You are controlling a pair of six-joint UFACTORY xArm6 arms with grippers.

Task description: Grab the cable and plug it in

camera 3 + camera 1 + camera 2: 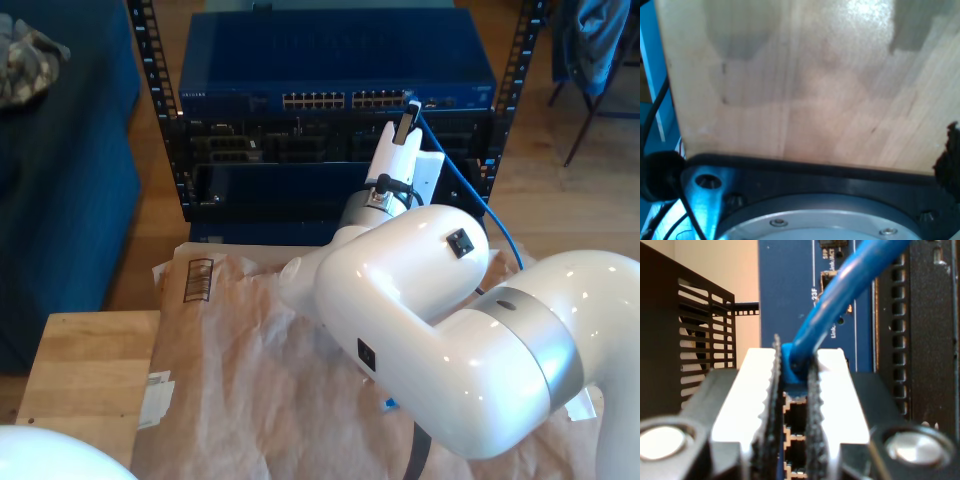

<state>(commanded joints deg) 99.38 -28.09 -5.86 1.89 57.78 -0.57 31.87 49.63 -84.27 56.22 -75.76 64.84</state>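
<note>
My second gripper is clamped on the plug end of the cable, held at the port row of the blue switch in the rack, upper centre of the exterior view. The cable trails down toward that view's right. My first gripper's state cannot be told; its camera faces a wooden board.

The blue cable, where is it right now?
The blue cable has its plug end pinched in my second gripper, right in front of the blue switch ports, toward the exterior view's right end of the port row.
</note>
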